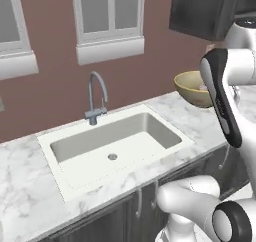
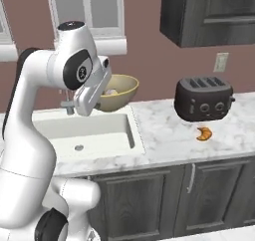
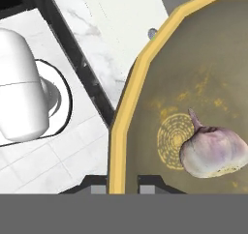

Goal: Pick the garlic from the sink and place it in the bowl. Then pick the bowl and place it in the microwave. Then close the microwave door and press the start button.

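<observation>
Bowl (image 3: pixel 193 78) rim pinched by gripper (image 3: pixel 123 183), lifted.

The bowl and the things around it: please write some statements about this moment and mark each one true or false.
1. The garlic lies inside the bowl. True.
2. The bowl stands on the counter beside the sink. False: it is lifted above the counter, and the gripper has closed on its rim, one fingertip on each side.
3. The sink basin still holds the garlic. False: the basin shows just its drain.
4. A croissant lies on the counter in front of the toaster. True.
5. The faucet stands at the back edge of the sink. True.
6. The toaster is white. False: it is dark.
</observation>
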Available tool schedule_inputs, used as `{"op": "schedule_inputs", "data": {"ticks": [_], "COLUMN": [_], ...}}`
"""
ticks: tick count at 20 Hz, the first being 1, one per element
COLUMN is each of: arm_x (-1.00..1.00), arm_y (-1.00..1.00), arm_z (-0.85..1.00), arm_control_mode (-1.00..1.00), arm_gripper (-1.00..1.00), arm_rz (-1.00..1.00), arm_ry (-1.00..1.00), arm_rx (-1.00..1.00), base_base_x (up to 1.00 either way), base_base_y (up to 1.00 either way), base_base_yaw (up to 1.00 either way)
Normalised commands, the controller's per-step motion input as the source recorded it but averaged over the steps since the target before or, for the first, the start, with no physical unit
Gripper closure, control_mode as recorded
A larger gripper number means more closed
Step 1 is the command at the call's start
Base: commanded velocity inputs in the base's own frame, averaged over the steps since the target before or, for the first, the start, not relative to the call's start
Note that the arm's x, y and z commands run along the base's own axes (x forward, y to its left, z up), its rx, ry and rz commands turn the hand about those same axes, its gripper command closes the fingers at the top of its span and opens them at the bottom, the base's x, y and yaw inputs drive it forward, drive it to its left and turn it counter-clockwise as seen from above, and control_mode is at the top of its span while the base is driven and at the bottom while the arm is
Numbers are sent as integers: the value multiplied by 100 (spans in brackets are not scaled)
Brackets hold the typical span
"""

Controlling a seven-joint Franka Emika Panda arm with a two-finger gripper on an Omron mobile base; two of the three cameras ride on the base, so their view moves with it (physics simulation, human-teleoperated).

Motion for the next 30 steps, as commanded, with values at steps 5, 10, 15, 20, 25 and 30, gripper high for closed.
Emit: {"op": "schedule_inputs", "data": {"ticks": [5,10,15,20,25,30], "arm_x": [0,0,0,0,0,0], "arm_y": [0,0,0,0,0,0], "arm_z": [0,0,0,0,0,0], "arm_control_mode": [100,100,100,100,100,100], "arm_gripper": [100,100,100,100,100,100], "arm_rz": [0,0,0,0,0,0], "arm_ry": [0,0,0,0,0,0], "arm_rx": [0,0,0,0,0,0], "base_base_x": [-23,-24,-17,-9,0,50], "base_base_y": [-1,-9,-7,-7,-25,-39], "base_base_yaw": [-66,-67,-66,-65,-68,-60]}}
